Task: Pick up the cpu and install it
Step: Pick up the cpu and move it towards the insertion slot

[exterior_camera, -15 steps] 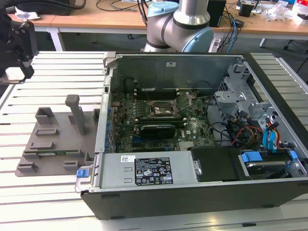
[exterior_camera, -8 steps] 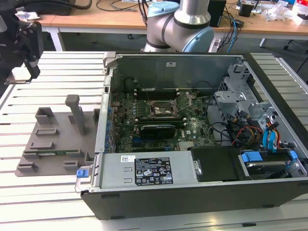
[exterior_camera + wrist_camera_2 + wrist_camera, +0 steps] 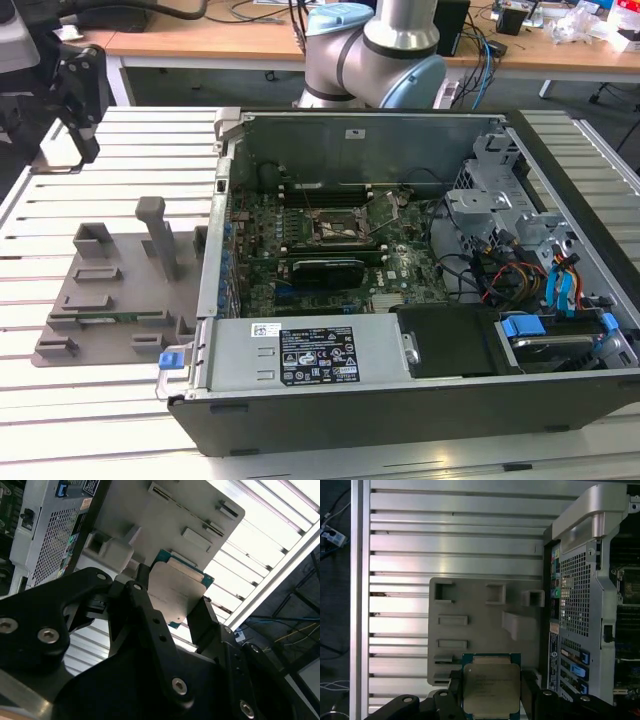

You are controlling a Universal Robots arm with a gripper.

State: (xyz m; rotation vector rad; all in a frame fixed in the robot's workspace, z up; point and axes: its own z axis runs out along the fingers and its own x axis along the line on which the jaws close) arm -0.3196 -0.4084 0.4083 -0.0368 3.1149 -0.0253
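Presently catalogued, from the hand outward:

- Gripper (image 3: 491, 676) (image 3: 175, 594): black, two-fingered, seen in both wrist views. Its fingers (image 3: 455, 687) (image 3: 145, 610) are pressed against two opposite edges of the cpu, so the chip is pinched between them.
- Cpu (image 3: 491, 695) (image 3: 175, 582): a flat square chip with a silver-grey metal top and a green rim, carried in the gripper. It is held over the fixture plate and well apart from it.
- Fixture plate (image 3: 480, 600) (image 3: 165, 515) (image 3: 110, 270): grey, with raised blocks and slots. In the exterior view it is laid at nine o'clock of the computer case, just beside the case wall.
- Computer case (image 3: 400, 410) (image 3: 580, 580): open-topped, and laid flat on the table.
- Motherboard (image 3: 400, 265): green, seated inside the case.
- Socket frame (image 3: 345, 228): dark and square, found at about eleven o'clock of the board's centre.
- Power supply (image 3: 310, 350): a grey box placed at six o'clock of the board.
- Slatted table (image 3: 100, 400) (image 3: 460, 545): aluminium, bearing both the plate and the case.
- Robot arm (image 3: 390, 50): its base is mounted at twelve o'clock of the case.
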